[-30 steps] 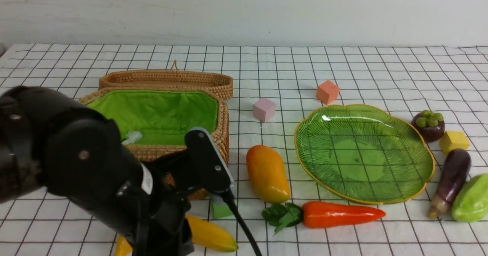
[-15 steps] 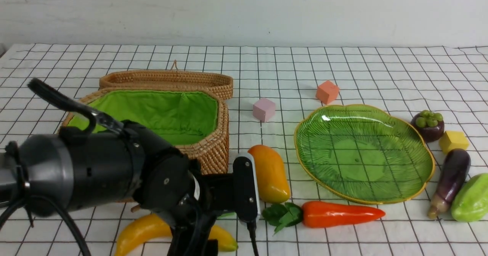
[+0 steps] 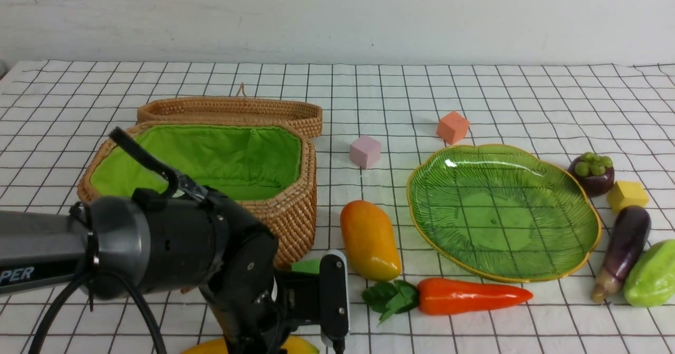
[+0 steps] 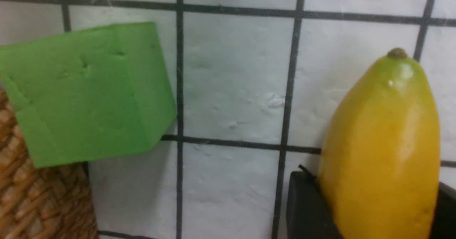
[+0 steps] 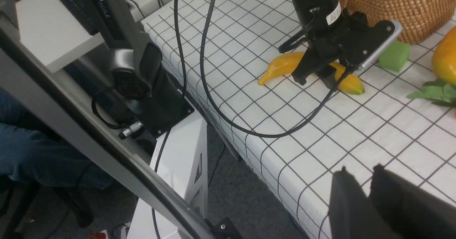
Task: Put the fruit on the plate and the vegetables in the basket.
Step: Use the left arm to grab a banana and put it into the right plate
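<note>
The banana (image 4: 381, 150) lies near the table's front edge, in front of the basket (image 3: 295, 206). My left gripper (image 4: 374, 196) stands low over it, both black fingers at its sides, closing on it. In the front view the arm hides most of the banana (image 3: 298, 346). The mango (image 3: 369, 240) lies left of the empty plate (image 3: 416, 185), and the carrot (image 3: 469, 296) in front of it. To the plate's right are the mangosteen (image 3: 592, 173), the eggplant (image 3: 625, 246) and the pale-green piece (image 3: 653, 275). My right gripper (image 5: 360, 169) is nearly shut, above the table's near corner.
A green cube (image 4: 85, 93) sits against the basket's front corner, close to the banana's tip. A pink cube (image 3: 365, 151), an orange cube (image 3: 452, 127) and a yellow cube (image 3: 627, 195) stand around the plate. The basket's lid (image 3: 232, 108) lies open behind it.
My left arm has swung down to the table's front edge and over the banana. Its fingers are now closing on the banana's sides. The right arm has not visibly moved.
</note>
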Controlling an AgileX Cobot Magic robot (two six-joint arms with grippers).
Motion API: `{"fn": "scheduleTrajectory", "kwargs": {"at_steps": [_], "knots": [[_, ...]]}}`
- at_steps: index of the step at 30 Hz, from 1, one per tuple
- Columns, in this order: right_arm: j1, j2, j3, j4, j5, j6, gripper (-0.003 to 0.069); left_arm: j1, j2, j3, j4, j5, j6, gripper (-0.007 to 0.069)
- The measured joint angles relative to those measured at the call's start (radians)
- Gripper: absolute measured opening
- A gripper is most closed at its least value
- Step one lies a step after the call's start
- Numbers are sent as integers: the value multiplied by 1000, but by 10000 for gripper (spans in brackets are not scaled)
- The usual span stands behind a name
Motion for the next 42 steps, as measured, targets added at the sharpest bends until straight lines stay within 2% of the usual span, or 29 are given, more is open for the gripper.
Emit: {"fn": "scheduleTrajectory", "kwargs": {"at_steps": [7,11,12,17,22,25,28,31,33,35,37,42], "knots": [[0,0,0,2,0,-21,123,0,2,-3,-1,2,-1,423],[0,0,0,2,0,-22,127,0,2,-3,-3,13,-53,371],[0,0,0,2,0,-23,129,0,2,-5,-2,20,-91,301],[0,0,0,-3,-5,-24,132,0,-10,-46,18,89,-207,304],[0,0,0,-45,-40,-5,136,-9,-103,-144,-34,194,-286,304],[0,0,0,-146,-108,81,141,-81,-173,-270,-69,229,-303,304],[0,0,0,-270,-164,182,141,-152,-166,-376,-85,174,-305,304],[0,0,0,-458,-211,330,141,-200,-66,-525,-105,60,-305,304],[0,0,0,-512,-217,377,141,-202,-16,-581,-115,30,-305,304],[0,0,0,-609,-218,471,141,-202,122,-731,-130,-8,-309,304],[0,0,0,-631,-215,521,141,-201,261,-887,-129,-17,-328,304],[0,0,4,-602,-194,542,141,-201,481,-1147,-126,-37,-339,304]]}}
